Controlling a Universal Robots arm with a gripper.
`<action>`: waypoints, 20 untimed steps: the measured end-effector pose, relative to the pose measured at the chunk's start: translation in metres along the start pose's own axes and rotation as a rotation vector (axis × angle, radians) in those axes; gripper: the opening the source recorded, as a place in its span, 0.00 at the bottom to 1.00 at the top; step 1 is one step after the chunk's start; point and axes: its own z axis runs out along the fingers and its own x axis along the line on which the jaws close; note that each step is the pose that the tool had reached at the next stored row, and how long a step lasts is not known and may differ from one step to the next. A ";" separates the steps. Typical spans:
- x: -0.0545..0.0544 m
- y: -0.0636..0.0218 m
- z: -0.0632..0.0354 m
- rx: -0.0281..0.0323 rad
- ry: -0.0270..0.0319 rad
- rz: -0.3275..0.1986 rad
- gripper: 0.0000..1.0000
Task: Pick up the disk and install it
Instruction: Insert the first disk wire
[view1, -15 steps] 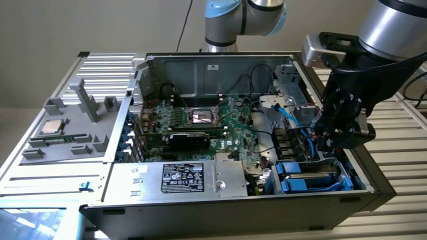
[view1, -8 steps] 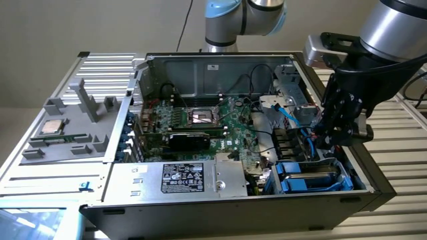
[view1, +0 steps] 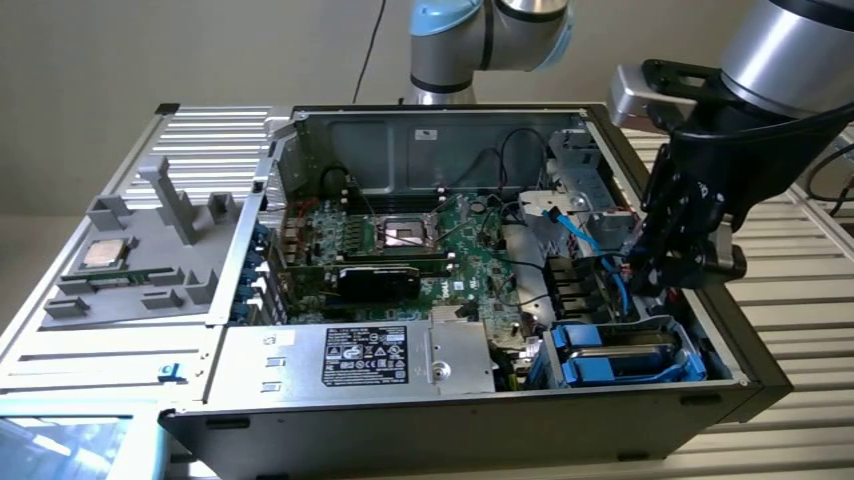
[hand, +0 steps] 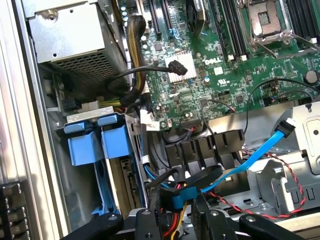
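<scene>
Disk, silver metal in a blue plastic carrier frame (hand: 117, 145), is seated in the open grey computer case's (view1: 400, 435) drive bay, beside one second blue carrier (hand: 82, 148). One black gripper (hand: 176, 214) is empty above one blue cable plug (hand: 178, 200).

Exterior camera sits back and high, looking down into the open computer case (view1: 454, 410), with the gripper (view1: 667, 275) in full sight. Wrist camera rides right behind the gripper (hand: 177, 222), in close. Both views share the blue drive carriers (view1: 621, 355) (hand: 92, 142) beside it and the motherboard (view1: 454, 250) (hand: 225, 75) beyond.
</scene>
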 end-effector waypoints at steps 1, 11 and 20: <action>-0.001 0.0005 -0.0001 0.0006 0.0023 0.000 0.36; -0.005 0.0092 0.0005 0.0053 0.0214 0.001 0.36; -0.007 0.0133 0.0006 0.0157 0.0576 0.003 0.36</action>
